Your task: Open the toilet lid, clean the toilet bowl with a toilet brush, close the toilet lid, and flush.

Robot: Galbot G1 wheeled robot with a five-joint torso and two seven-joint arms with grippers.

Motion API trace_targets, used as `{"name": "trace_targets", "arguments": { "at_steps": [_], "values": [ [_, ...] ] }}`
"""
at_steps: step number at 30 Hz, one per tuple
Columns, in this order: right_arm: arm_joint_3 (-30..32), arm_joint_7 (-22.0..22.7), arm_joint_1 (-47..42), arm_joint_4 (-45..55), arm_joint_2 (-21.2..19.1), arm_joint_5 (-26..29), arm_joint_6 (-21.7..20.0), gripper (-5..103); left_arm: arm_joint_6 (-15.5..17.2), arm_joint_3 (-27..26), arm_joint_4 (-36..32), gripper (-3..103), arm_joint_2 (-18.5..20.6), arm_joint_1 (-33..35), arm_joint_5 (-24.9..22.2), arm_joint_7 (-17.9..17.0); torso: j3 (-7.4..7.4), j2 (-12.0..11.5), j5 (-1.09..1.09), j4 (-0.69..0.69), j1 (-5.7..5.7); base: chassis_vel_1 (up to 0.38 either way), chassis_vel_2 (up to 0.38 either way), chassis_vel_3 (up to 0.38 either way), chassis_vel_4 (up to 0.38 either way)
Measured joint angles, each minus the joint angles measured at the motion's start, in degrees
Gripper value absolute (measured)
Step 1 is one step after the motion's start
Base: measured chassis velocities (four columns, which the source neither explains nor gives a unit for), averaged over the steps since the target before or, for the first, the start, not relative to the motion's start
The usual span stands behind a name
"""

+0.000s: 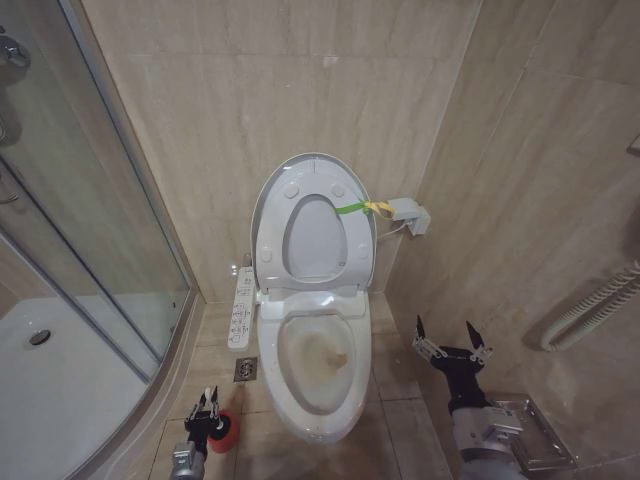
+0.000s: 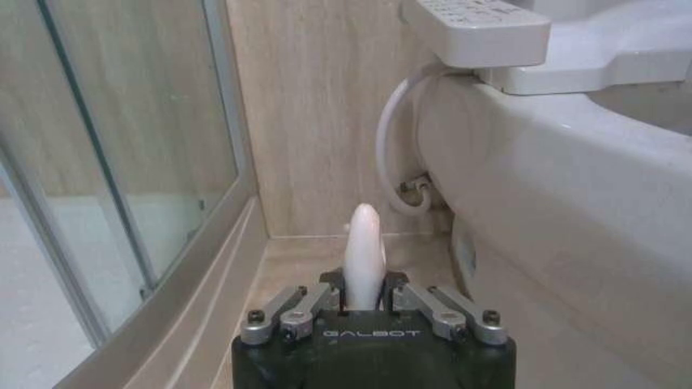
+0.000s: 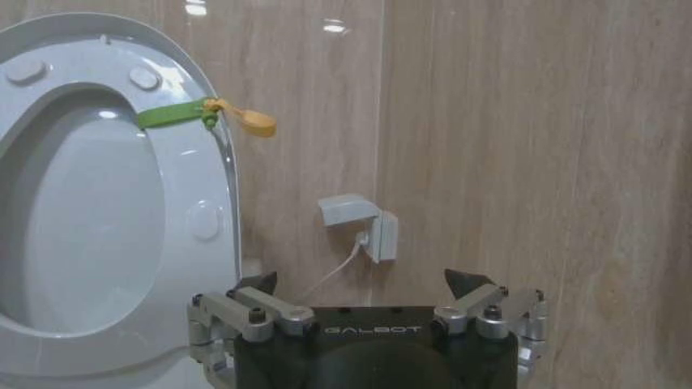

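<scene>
The toilet lid stands raised against the back wall with the ring seat up in front of it; a green-and-yellow strap is tied at its edge. Below it the toilet bowl lies uncovered, with a brownish stain inside. The toilet brush's red base rests on the floor left of the bowl. My left gripper is right over it, shut on the white handle. My right gripper hangs open to the right of the bowl, holding nothing, and faces the raised lid.
A glass shower enclosure and white shower tray fill the left. The button panel and a floor drain are beside the bowl. A wall box, a coiled white hose and a metal holder are on the right.
</scene>
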Motion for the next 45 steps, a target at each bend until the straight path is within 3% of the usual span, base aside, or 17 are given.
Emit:
{"name": "trace_targets", "arguments": {
  "at_steps": [14, 24, 37, 45],
  "values": [
    [0.0, 0.0, 0.0, 0.0, 0.0, 0.0, 0.0, 100, -0.89, -0.58, -0.56, 22, -0.1, 0.09, 0.23, 0.59, 0.0, 0.0, -0.01, 0.0, 0.0, 0.0, 0.0, 0.0, 0.0],
    [0.0, 0.0, 0.0, 0.0, 0.0, 0.0, 0.0, 100, -0.23, 0.19, -11.06, 22, 0.0, 3.96, -0.9, 0.31, 0.0, 0.0, 0.0, -0.01, 0.0, 0.0, 0.0, 0.0, 0.0],
    [0.0, 0.0, 0.0, 0.0, 0.0, 0.0, 0.0, 100, -3.85, -0.76, -20.84, 22, 0.4, 12.1, 2.53, -1.54, 0.0, 0.0, 0.0, 0.0, 0.0, 0.0, 0.0, 0.0, 0.0],
    [0.0, 0.0, 0.0, 0.0, 0.0, 0.0, 0.0, 100, -4.41, -1.89, -33.15, 22, 0.84, 20.78, 5.16, -3.17, 0.0, 0.0, -0.01, 0.01, 0.0, 0.0, 0.0, 0.0, 0.0]
  ]
}}
